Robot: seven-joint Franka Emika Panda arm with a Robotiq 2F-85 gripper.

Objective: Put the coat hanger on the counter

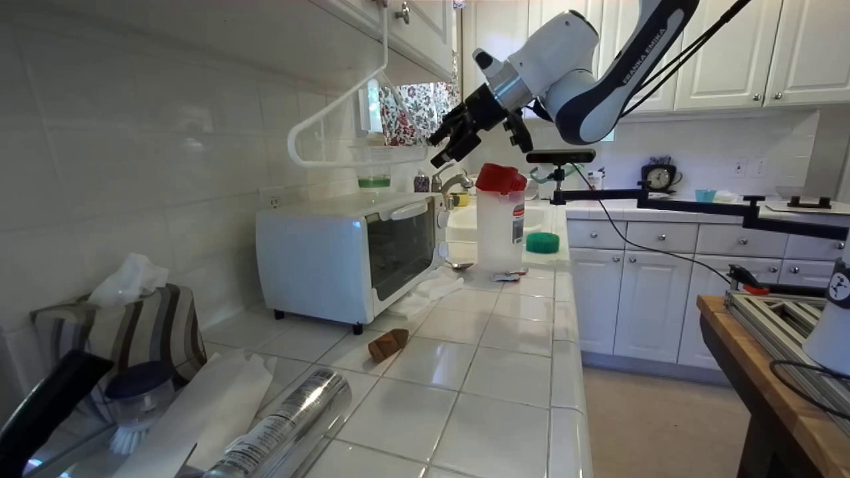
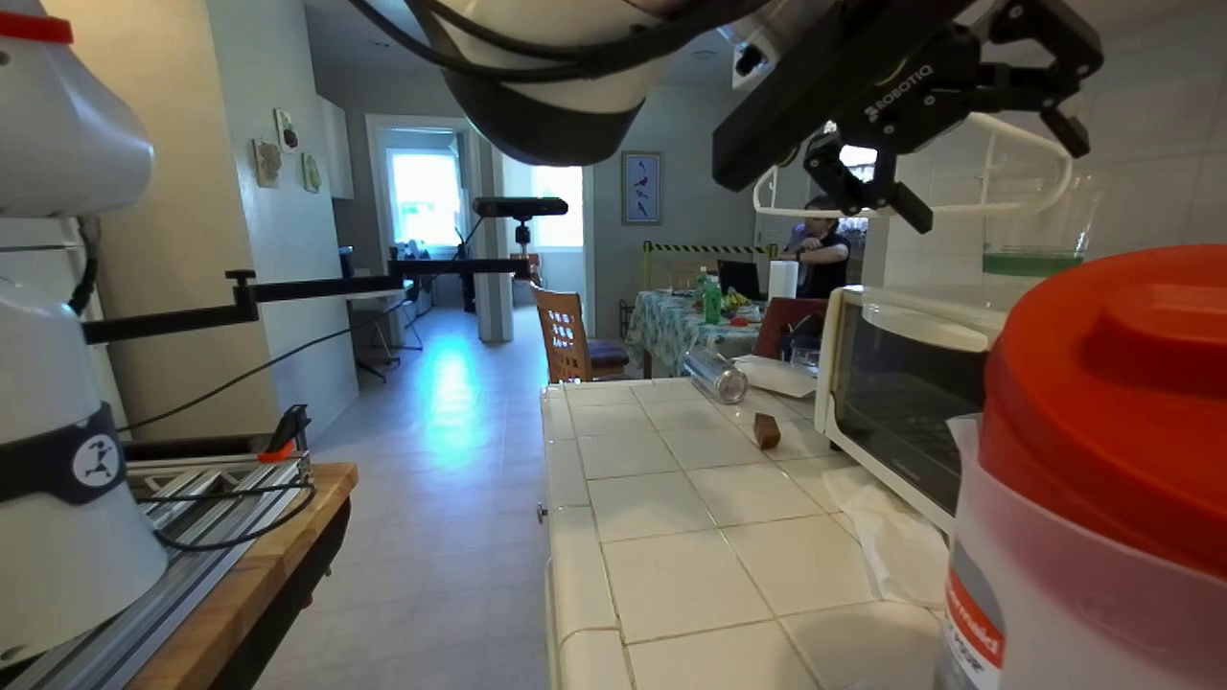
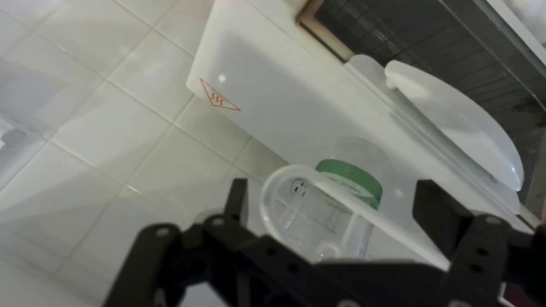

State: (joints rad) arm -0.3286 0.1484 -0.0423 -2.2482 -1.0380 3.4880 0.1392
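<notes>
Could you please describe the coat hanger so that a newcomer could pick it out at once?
On the white tiled counter stands a white toaster oven with a dark glass door. The coat hanger hangs above it, by the upper cabinet. Unlike the clear, green-banded container on the oven, it is a thin white triangular outline.

I am in a home kitchen: around me are white cabinets (image 1: pixel 654 305), a tiled counter (image 1: pixel 501 375) bearing a toaster oven (image 1: pixel 315 262), a sink (image 1: pixel 463 224) with its faucet (image 1: pixel 457 180) and, farther off, a cloth-covered table (image 2: pixel 668 328).
</notes>
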